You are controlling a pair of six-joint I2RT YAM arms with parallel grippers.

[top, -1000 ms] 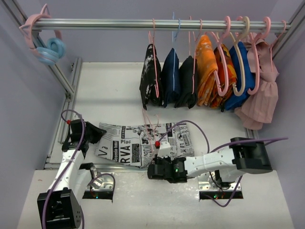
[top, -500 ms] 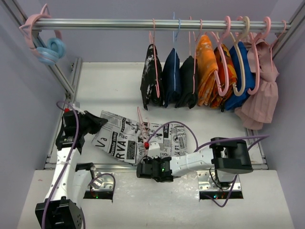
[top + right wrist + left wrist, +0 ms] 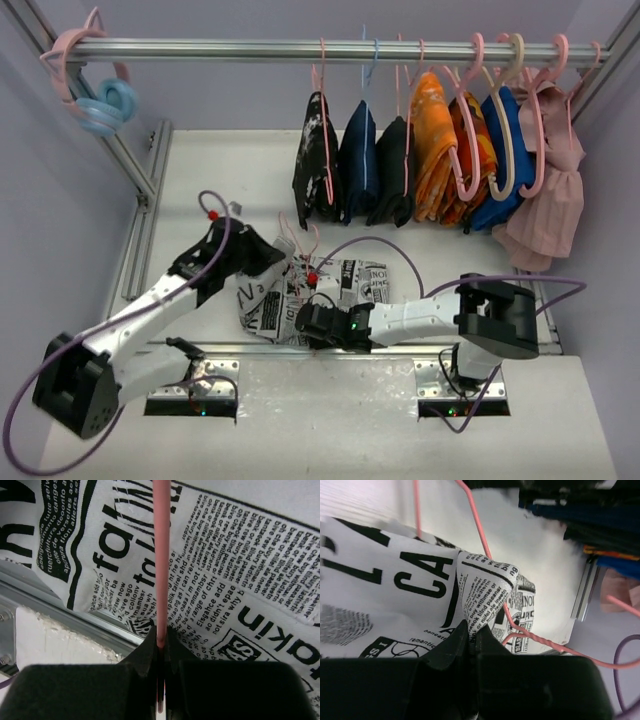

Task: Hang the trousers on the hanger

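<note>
Trousers (image 3: 370, 282) bunched on white table (image 3: 230, 180); lilac walls (image 3: 60, 200) around.

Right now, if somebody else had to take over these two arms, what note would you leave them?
Left claw: shut on a fold of the trousers.
Right claw: shut on the thin wire of the hanger.
Where: the trousers lie bunched on the table between the arms, with the hanger among them, not on the rail.
Done: both things are gripped, and cloth overlaps part of the wire.
Left: drape the trousers properly over the hanger.
</note>
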